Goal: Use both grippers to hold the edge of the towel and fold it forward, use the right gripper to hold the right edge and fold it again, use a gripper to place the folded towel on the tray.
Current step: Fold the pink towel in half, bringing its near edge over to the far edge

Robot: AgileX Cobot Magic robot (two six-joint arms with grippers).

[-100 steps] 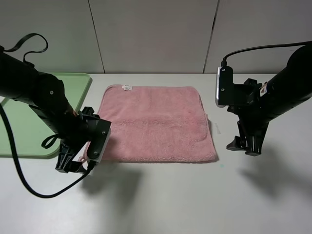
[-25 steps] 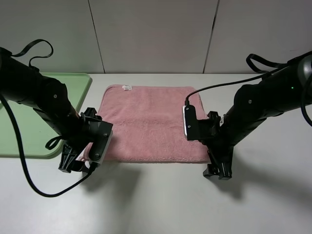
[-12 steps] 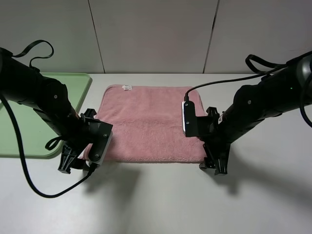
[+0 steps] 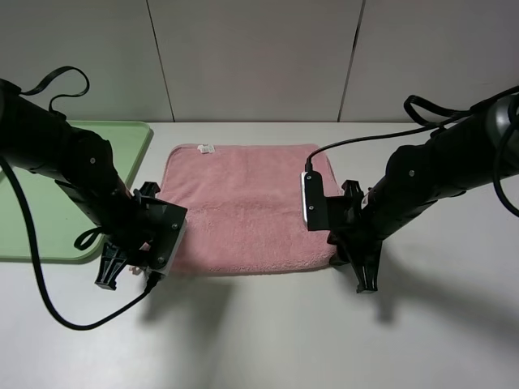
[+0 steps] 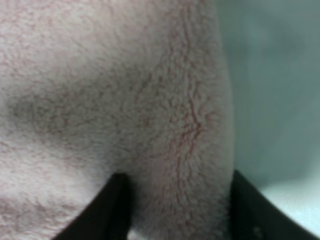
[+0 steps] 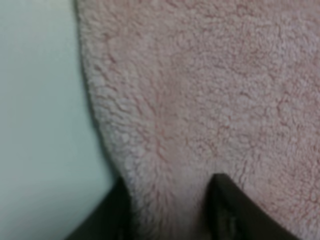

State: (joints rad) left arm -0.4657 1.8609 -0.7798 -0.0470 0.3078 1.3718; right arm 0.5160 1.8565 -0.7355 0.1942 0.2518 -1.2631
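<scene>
The pink towel [image 4: 247, 203] lies spread at the centre of the white table [image 4: 268, 340]. The left gripper [image 4: 152, 258] holds its lower-left corner and the right gripper [image 4: 347, 258] its lower-right corner. In the 2 blurred wrist views, black fingers [image 5: 114, 210] seem clamped on pile. The green tray [image 4: 40, 215] sits at the left edge.

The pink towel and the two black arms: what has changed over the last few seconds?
The right gripper swung in from the table beside the towel to its near right corner and took hold, drawing that corner inward. The left gripper stayed at the near left corner, with the towel between its fingers. The tray has not moved.
</scene>
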